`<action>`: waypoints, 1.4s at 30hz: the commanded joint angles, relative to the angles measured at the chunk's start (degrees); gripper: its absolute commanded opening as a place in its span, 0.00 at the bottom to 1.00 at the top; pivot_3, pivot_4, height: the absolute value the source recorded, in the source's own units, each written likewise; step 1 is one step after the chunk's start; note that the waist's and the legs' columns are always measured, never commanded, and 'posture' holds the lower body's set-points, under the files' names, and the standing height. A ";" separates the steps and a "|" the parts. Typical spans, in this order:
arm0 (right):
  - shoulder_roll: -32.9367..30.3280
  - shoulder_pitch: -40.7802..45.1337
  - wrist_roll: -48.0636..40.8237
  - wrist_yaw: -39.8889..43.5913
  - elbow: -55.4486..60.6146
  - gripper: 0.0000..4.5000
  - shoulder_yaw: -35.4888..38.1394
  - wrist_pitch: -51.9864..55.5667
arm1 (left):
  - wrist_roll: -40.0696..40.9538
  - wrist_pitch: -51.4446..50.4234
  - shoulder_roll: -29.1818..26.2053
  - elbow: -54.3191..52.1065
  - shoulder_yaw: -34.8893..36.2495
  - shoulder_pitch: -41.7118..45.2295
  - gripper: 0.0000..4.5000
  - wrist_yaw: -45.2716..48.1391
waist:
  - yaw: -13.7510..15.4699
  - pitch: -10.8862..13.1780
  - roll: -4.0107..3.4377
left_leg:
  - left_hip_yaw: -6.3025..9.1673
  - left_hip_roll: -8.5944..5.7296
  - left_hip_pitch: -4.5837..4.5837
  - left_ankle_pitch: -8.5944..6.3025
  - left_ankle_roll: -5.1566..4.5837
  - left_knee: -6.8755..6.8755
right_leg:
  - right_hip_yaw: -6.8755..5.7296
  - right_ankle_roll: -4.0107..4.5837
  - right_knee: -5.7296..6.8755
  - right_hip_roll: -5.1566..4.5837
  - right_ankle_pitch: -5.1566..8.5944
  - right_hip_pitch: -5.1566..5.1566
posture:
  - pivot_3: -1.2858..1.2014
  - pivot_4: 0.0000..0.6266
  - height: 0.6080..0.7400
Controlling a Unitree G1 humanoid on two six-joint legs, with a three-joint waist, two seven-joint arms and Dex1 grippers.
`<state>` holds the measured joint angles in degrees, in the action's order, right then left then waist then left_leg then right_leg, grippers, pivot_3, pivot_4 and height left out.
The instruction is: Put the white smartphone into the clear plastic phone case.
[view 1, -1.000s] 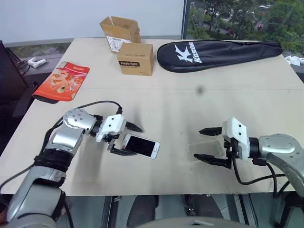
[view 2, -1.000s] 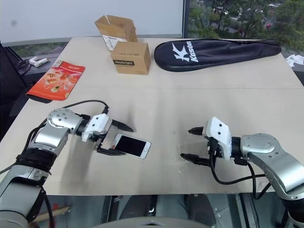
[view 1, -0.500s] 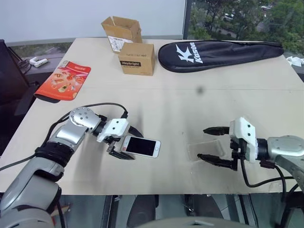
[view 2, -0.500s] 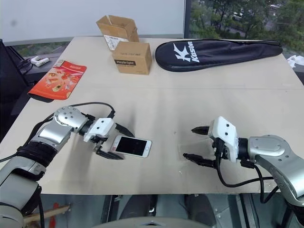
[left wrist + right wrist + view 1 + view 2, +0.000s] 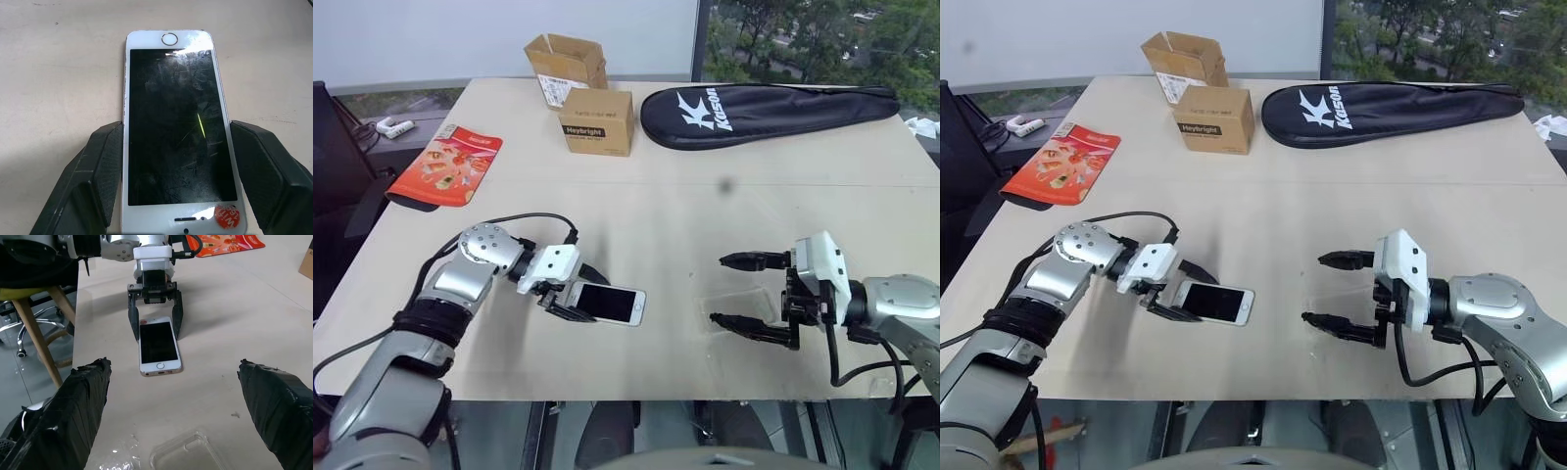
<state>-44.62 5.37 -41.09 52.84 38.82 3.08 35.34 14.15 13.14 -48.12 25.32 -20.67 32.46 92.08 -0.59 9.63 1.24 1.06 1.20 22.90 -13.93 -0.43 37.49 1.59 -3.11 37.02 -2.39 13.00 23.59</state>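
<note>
Your left gripper [image 5: 570,297] pinches white smartphone [image 5: 610,304] on counter [image 5: 666,215]; right gripper [image 5: 752,292] gapes wide above clear plastic phone case [image 5: 188,454]. Cardboard boxes [image 5: 595,119], racket bag [image 5: 764,100] far behind.

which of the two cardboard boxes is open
The rear cardboard box, nearest the table's far edge, has its top flaps spread open. The Heybright box in front of it is closed.

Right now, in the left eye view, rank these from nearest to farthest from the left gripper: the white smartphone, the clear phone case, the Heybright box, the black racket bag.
1. white smartphone, between the left gripper's fingers.
2. clear phone case, to its right, near the right gripper.
3. Heybright box, far side of the table.
4. black racket bag, far right.
</note>
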 commanded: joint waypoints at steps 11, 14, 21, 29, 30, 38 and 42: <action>-0.12 -1.37 1.77 0.02 -0.37 1.00 0.86 -4.01 | 3.91 -8.52 6.31 -9.09 6.65 -0.69 0.63 -2.41 | 0.09 0.01 0.02 | 0.05 -0.01 0.06 0.00 0.00 0.05 | -0.02 0.00 0.01 0.00 0.00 0.00 | 0.52 0.24 1.00; 0.16 -1.50 2.76 -0.13 -0.86 1.00 0.33 -4.61 | 4.99 -11.49 7.99 -12.98 7.88 -0.52 0.63 -4.83 | -0.12 0.01 0.02 | 0.10 0.00 0.05 0.00 0.00 0.05 | -0.05 -0.01 0.03 0.01 0.00 0.00 | 0.52 0.24 1.00; 0.56 -0.69 4.99 -1.49 -1.49 1.00 -0.69 -4.84 | 5.75 -15.75 12.74 -19.49 8.57 -0.71 0.63 -9.49 | -0.08 0.00 0.02 | 0.10 -0.01 0.04 0.00 0.00 0.05 | -0.05 -0.01 0.06 0.02 -0.01 -0.01 | 0.52 0.24 1.00; -0.46 -0.98 10.53 -0.39 -4.16 1.00 -2.35 -7.82 | 3.33 -12.06 16.47 -17.81 6.65 -1.42 0.63 -9.24 | -0.07 0.00 0.02 | 0.10 -0.02 0.03 0.00 0.00 0.05 | -0.04 0.00 0.06 0.03 0.00 -0.01 | 0.52 0.24 1.00; -0.75 -0.85 11.56 -0.20 -4.56 1.00 -2.77 -8.25 | 3.15 -11.69 16.62 -17.46 6.66 -1.36 0.63 -9.09 | -0.08 0.00 0.02 | 0.10 -0.02 0.03 0.00 0.00 0.05 | -0.04 0.00 0.06 0.03 0.00 0.00 | 0.52 0.24 1.00; -0.78 2.72 20.21 1.42 -8.23 1.00 -7.94 -15.25 | 2.02 -10.44 16.97 -17.16 5.97 -1.28 0.63 -8.17 | -0.12 0.01 0.01 | 0.11 -0.02 0.02 0.00 0.00 0.05 | -0.04 0.00 0.06 0.05 -0.01 0.00 | 0.52 0.24 1.00; -0.15 4.40 20.90 2.73 -8.50 1.00 -9.85 -15.57 | 1.63 -10.78 17.21 -17.62 5.70 -1.15 0.63 -8.12 | -0.08 0.01 0.01 | 0.11 -0.02 0.03 0.00 0.00 0.05 | -0.04 0.00 0.05 0.05 0.00 0.00 | 0.52 0.24 1.00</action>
<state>-44.75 8.48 -20.03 54.79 29.28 -6.89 20.74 15.60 1.89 -31.04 9.61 -14.83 30.73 83.67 -0.67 9.64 1.25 1.17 1.18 22.94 -13.93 -0.43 37.54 1.55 -3.12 37.07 -2.35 13.00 23.58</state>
